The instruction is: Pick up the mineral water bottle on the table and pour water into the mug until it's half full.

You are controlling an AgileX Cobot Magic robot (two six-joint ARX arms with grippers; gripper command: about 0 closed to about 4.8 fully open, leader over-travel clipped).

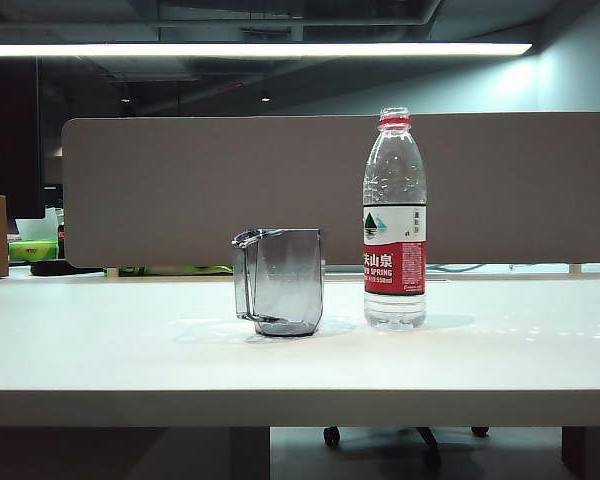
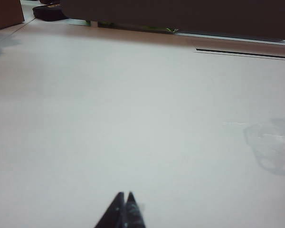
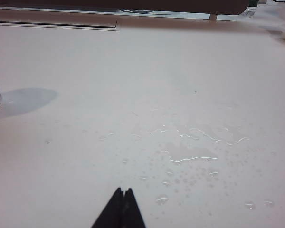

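Now, with my left jaws (image 2: pixel 125 197) and right jaws (image 3: pixel 123 192) both pinched closed on nothing above the bare surface (image 1: pixel 100 340), the uncapped mineral water bottle (image 1: pixel 394 220) stands just beside the mug (image 1: pixel 280 282), probably thin-walled and squashy, best taken gently around its label.

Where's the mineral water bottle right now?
In the exterior view, the mineral water bottle stands upright on the table, right of centre, just right of the mug.

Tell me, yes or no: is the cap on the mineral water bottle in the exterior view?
No: the mineral water bottle stands on the table with only its red neck ring showing below an open mouth.
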